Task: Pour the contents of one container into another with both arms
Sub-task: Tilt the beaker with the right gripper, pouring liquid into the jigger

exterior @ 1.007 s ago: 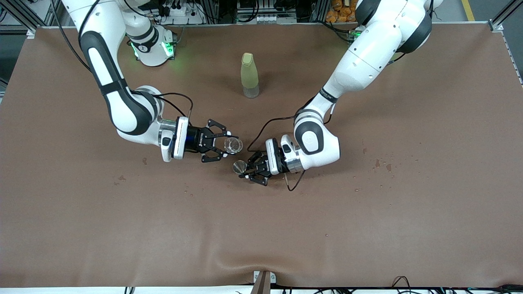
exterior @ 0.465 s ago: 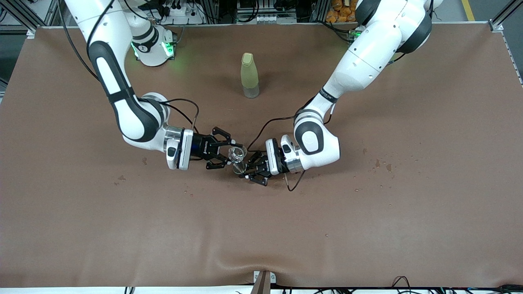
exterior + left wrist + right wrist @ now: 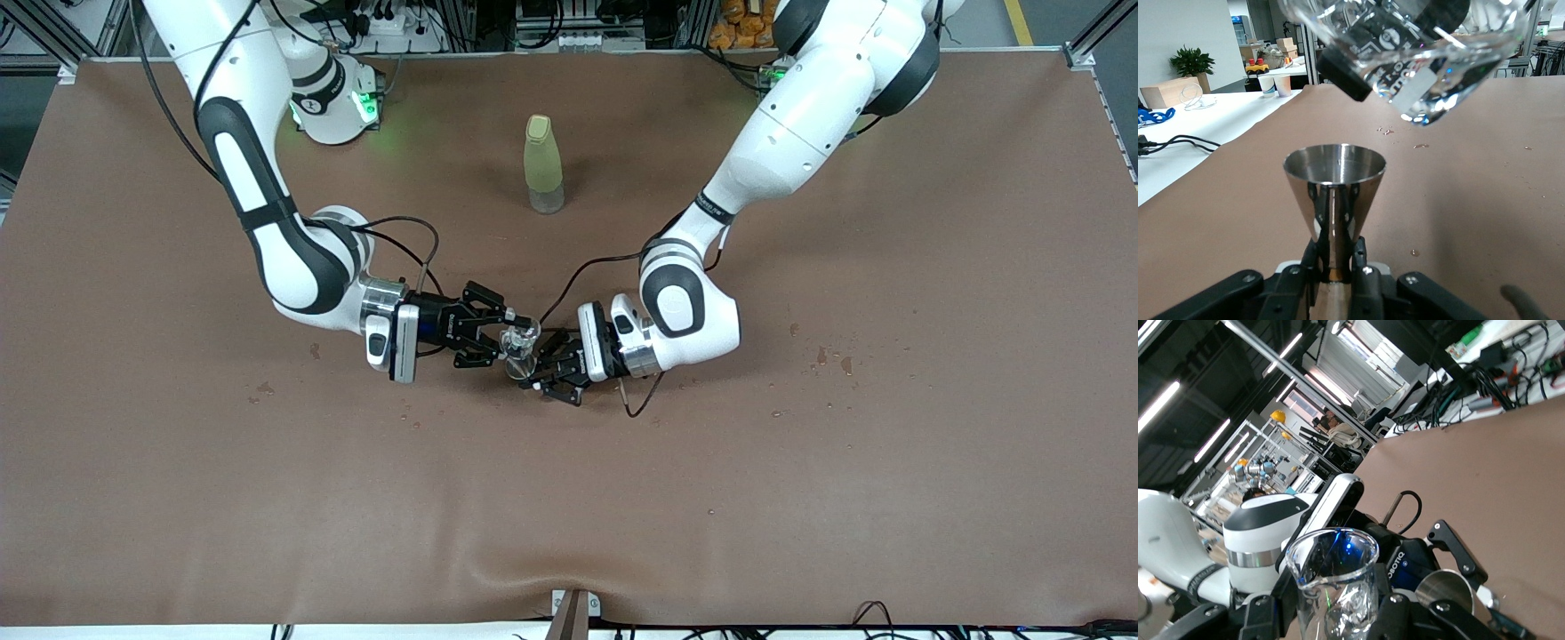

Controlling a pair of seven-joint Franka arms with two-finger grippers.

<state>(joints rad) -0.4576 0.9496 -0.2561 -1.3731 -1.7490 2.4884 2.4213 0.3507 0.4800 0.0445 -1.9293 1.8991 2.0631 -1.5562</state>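
My right gripper [image 3: 508, 338] is shut on a clear glass beaker [image 3: 519, 335] over the middle of the table. In the right wrist view the beaker [image 3: 1335, 587] stands between the right gripper's [image 3: 1338, 613] black fingers. My left gripper [image 3: 532, 369] is shut on the waist of a steel jigger [image 3: 518, 365]. The left wrist view shows the jigger [image 3: 1335, 190] upright, mouth up, in the left gripper [image 3: 1335, 257]. The beaker [image 3: 1418, 60] hangs tilted just above the jigger's mouth. No stream of liquid shows.
A yellow-green bottle [image 3: 543, 164] with a cap stands upright farther from the front camera, between the two arm bases. The brown mat [image 3: 569, 498] carries small wet spots [image 3: 831, 360] toward the left arm's end and a few near the right arm.
The right arm has carried the beaker toward the left gripper, so the beaker now sits over the jigger and is tilted. The left arm and the jigger have stayed in place.
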